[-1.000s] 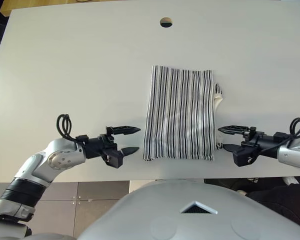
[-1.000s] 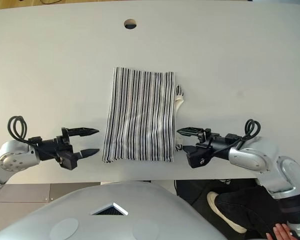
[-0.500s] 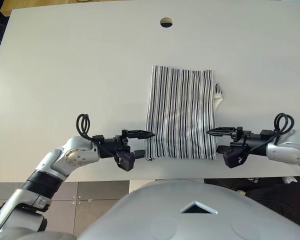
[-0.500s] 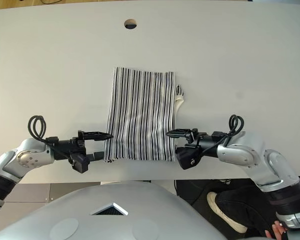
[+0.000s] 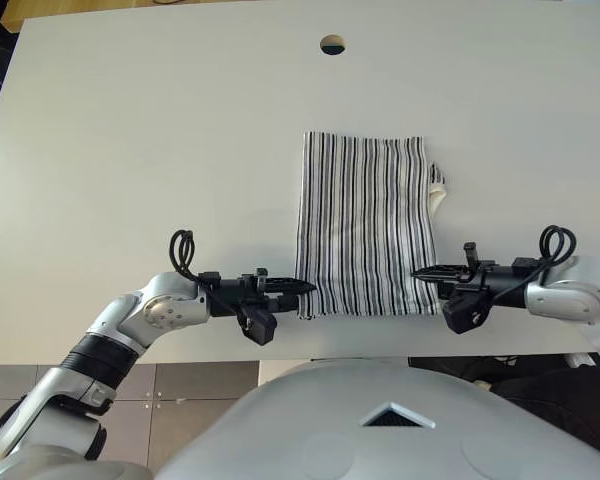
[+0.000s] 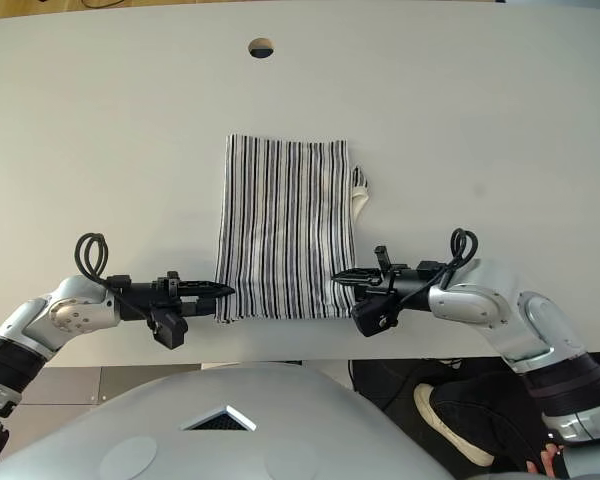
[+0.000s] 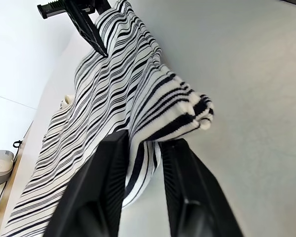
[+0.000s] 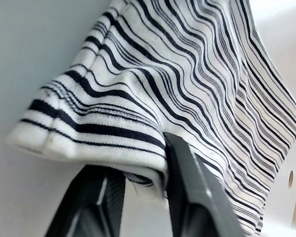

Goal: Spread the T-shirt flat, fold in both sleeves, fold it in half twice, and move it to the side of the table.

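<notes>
— Where is the T-shirt?
— Lying on the desk as a striped oblong, sleeves already folded in; a scrap of pale cloth pokes out at its right edge, collar or sleeve, hard to say.
— And the grip?
— The left gripper pinches the near left corner; the right gripper pinches the near right; the wrist views show the fingers narrowed on bunched hem.
— So it's the first half-fold?
— Not yet, I'd judge; next, pull both corners evenly toward the near edge, sliding the shirt closer — hem kept taut.
</notes>
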{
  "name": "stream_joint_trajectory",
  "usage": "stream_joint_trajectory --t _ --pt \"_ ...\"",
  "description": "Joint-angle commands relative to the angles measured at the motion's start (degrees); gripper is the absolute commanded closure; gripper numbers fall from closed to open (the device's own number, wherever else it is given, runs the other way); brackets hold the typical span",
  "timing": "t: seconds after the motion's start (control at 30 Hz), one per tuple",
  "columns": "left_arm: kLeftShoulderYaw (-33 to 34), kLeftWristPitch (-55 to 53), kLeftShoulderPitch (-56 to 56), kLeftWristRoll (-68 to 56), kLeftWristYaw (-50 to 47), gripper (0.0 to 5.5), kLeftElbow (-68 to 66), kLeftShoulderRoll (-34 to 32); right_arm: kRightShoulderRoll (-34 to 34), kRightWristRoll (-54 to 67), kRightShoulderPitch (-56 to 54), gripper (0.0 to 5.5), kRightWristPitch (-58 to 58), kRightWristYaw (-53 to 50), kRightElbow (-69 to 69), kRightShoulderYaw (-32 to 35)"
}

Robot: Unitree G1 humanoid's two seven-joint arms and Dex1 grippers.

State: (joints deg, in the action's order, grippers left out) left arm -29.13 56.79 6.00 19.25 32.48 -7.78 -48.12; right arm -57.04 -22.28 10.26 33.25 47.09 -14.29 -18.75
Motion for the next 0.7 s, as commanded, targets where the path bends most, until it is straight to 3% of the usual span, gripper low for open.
stream_joint_trajectory --t 0.03,0.2,0.5,0.7 --pt "-0.70 -2.21 1.20 3.26 1.69 4.85 -3.67 -0.65 -0.37 1.96 0.55 5.07 0.21 -0.65 0.18 1.72" --pt "-0.84 -2.01 1.98 0.16 2.55 5.37 -3.89 -1.14 0.99 5.40 0.56 5.24 0.62 -1.17 1.46 1.85" --pt "-0.10 -4.95 15.45 -20.88 4.91 5.40 8.56 -6.21 -0.03 20.78 8.01 5.24 -1.61 2.32 2.11 3.14" --pt "5.89 -10.51 10.49 -27.37 2.90 5.40 5.61 0.17 4.64 27.41 6.47 5.24 -4.63 2.55 2.34 3.24"
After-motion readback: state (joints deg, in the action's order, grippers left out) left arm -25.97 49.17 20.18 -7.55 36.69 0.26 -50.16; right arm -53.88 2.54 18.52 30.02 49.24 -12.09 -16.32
